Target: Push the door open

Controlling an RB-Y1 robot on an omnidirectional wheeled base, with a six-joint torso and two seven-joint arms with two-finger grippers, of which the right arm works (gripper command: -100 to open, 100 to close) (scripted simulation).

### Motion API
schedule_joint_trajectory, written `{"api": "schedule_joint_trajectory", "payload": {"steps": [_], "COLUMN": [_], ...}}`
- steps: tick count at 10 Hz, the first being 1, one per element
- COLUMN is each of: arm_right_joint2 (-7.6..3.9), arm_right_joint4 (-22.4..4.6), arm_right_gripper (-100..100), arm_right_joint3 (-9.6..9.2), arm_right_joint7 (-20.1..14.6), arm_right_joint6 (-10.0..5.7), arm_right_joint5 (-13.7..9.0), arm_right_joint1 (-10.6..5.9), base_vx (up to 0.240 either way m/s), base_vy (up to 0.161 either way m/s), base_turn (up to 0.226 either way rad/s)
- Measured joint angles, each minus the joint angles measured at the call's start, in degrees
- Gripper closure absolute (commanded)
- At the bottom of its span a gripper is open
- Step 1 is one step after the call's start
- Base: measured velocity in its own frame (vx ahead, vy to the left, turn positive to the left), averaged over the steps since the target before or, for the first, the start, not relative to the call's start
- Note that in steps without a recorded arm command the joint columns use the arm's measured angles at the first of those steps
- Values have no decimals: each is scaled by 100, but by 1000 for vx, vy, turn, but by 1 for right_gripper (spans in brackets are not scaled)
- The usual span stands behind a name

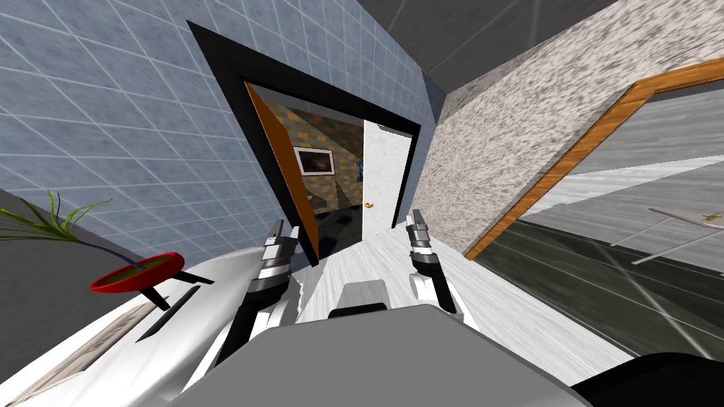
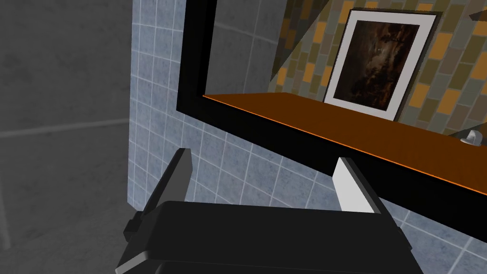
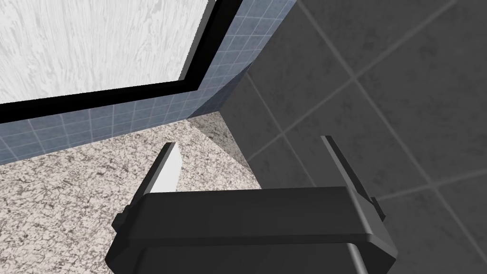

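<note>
A black door frame (image 1: 219,78) is set in the blue tiled wall (image 1: 106,120) ahead. At the opening's left side an orange-brown door leaf (image 1: 286,169) stands swung inward, seen nearly edge-on; it runs along the frame as a brown strip (image 2: 304,114) in the left wrist view. A white wood-grain panel (image 1: 385,177) with a small knob (image 1: 368,204) fills the opening's right side. My left gripper (image 1: 283,229) is open just short of the frame's left post (image 2: 195,57). My right gripper (image 1: 417,219) is open by the right post, with the white panel (image 3: 95,43) beyond it.
A red bowl with a green plant (image 1: 138,272) sits on a white surface at my left. A speckled wall (image 1: 509,141) closes the right side, with a wood-framed opening (image 1: 565,162) further right. A framed picture (image 2: 380,62) hangs in the room beyond.
</note>
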State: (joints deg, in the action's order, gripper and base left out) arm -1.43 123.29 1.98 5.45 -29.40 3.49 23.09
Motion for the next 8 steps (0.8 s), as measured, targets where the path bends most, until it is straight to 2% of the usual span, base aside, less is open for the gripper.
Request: {"api": "schedule_joint_trajectory", "payload": {"steps": [5, 8], "arm_right_joint2": [-132, -181], "arm_right_joint4": [-596, -1028], "arm_right_gripper": [-100, -100], "arm_right_joint3": [-9, -51], "arm_right_joint7": [37, 77], "arm_right_joint6": [-80, -215], "arm_right_joint5": [-159, -254], "arm_right_joint1": [-273, -399], "base_vx": [78, 94], "base_vy": [-52, -56], "base_turn": [64, 82]}}
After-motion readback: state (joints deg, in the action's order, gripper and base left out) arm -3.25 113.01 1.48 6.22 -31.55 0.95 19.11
